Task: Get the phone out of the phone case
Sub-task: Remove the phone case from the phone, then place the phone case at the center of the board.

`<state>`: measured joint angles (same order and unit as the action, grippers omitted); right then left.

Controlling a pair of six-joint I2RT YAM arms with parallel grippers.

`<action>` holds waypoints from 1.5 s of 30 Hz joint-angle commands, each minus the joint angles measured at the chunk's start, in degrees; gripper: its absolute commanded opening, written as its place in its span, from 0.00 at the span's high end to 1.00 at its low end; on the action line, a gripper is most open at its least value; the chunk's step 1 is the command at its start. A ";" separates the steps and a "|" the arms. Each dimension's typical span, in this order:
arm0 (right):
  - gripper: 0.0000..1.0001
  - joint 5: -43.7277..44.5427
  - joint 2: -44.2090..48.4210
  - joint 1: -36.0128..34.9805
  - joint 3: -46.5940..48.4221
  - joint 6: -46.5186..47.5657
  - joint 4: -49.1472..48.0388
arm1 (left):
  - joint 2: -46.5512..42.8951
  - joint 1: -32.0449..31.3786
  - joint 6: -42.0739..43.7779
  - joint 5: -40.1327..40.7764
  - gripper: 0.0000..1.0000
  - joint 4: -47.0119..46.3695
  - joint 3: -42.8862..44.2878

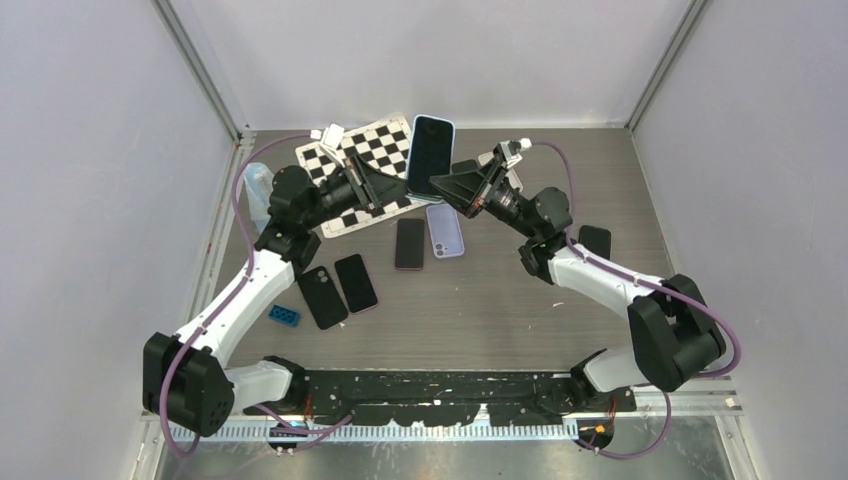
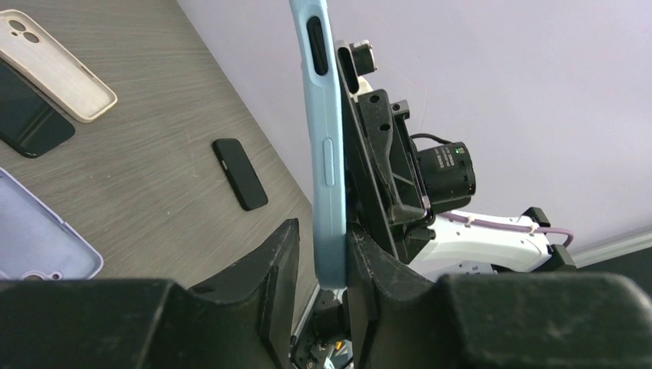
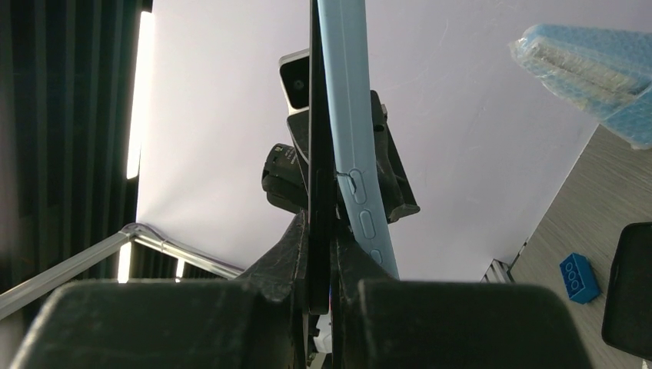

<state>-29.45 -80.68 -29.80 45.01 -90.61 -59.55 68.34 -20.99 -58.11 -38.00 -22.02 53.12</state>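
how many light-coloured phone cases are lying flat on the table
2. A lavender case lies mid-table, just nearer than the held blue-cased phone. A beige case lies farther right, against a black phone or case. Others may be hidden.

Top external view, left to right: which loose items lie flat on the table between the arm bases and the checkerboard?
blue toy brick → camera-side-up black phone → screen-up black phone → dark phone → lavender phone case → black phone beside the right arm
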 commanded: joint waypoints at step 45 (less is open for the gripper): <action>0.99 5.28 18.46 0.43 -16.19 36.19 68.04 | -5.97 -21.11 -9.40 33.04 1.00 20.16 -26.23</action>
<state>-26.09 -64.20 -29.74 29.32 -55.72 7.75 62.30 -37.19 -61.39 -12.27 7.84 29.32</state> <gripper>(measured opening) 0.130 0.115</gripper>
